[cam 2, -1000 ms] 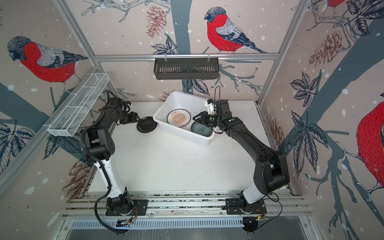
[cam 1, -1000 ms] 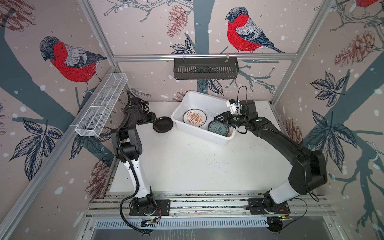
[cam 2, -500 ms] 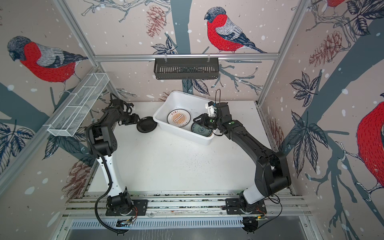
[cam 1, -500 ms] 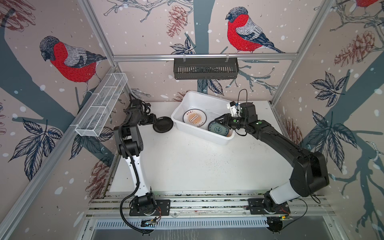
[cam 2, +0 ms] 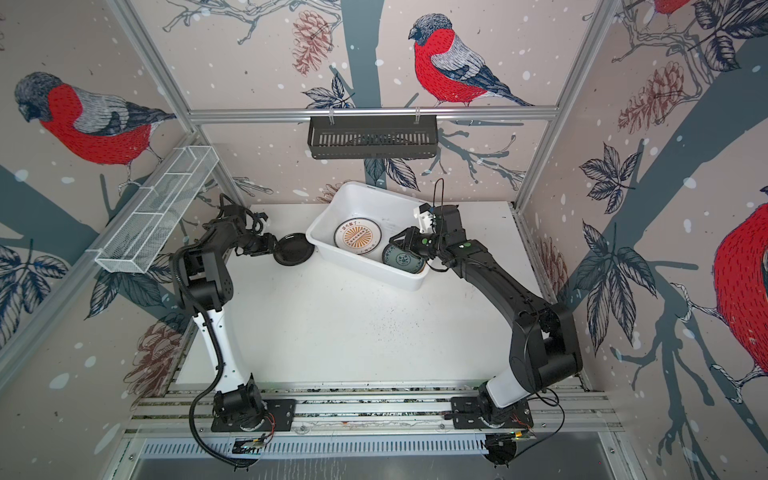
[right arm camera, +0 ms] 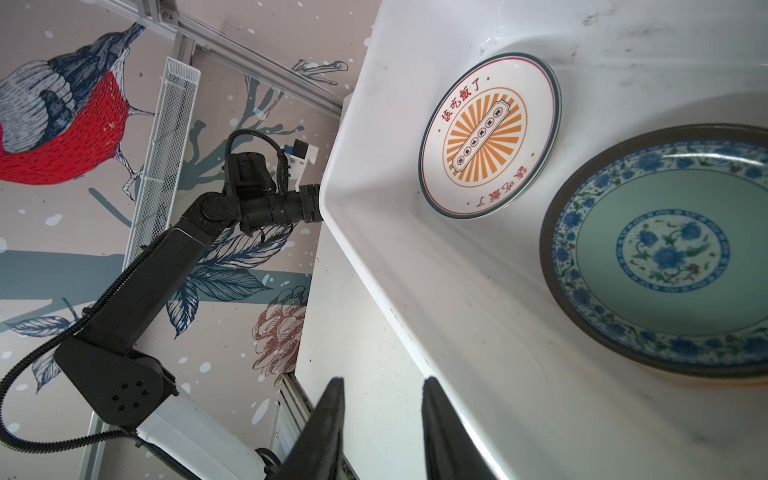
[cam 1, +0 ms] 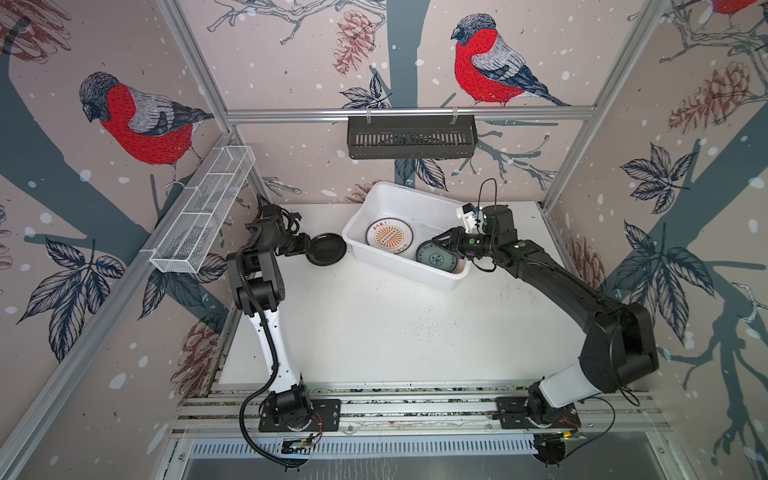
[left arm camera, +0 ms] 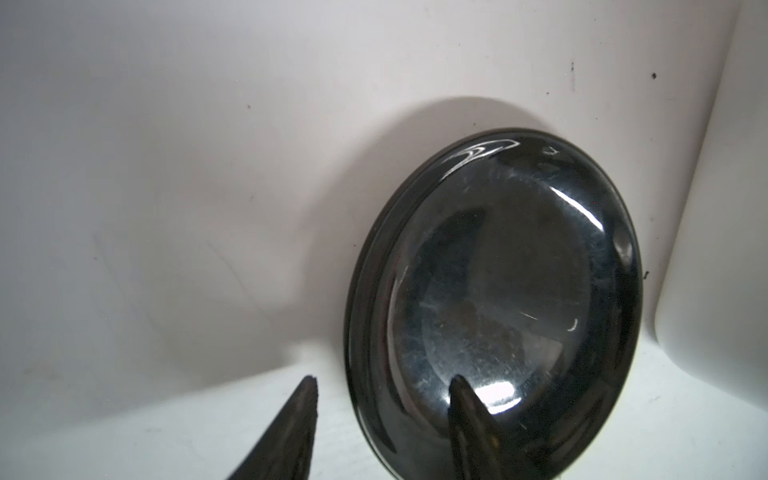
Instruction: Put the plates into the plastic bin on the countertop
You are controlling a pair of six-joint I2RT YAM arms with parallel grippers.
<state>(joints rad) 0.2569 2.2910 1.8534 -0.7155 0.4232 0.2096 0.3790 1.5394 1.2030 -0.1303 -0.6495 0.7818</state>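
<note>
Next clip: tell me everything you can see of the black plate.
The black plate is small, round, glossy and plain, ceramic by its sheen, with a shallow well, a raised rim and faint scuffs; it holds nothing. It sits on the countertop outside the plastic bin, close by its end wall. The left gripper is open astride its rim, one finger over the well, one outside.

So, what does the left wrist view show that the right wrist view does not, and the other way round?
Only the left wrist view: the black plate close up, its near rim between the open fingers of the left gripper. Only the right wrist view: the sunburst plate and the teal-patterned plate inside the plastic bin, the left arm, the wire rack, and the right gripper, open and empty. Both: the bin, seen from outside in the left wrist view, and the speckled countertop.
</note>
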